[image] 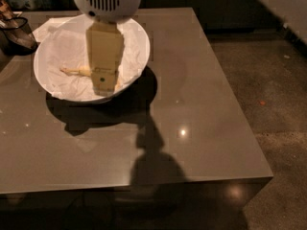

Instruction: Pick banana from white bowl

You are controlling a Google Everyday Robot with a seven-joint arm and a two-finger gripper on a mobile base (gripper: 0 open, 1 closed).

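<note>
The white bowl [57, 42], lined with crumpled white paper, stands at the back left of the table. The small pale-yellow banana [78, 71] lies inside it, stem pointing left; its right part is hidden behind my gripper. My gripper [104, 87], cream-yellow under a white round housing, hangs over the bowl's front right part, directly in front of the banana. I see it edge-on.
The grey table [192, 104] has its right edge near a speckled floor [268, 104]. A flat white paper sheet [45, 28] lies behind the bowl. A dark glassy object [17, 32] stands at the table's far left.
</note>
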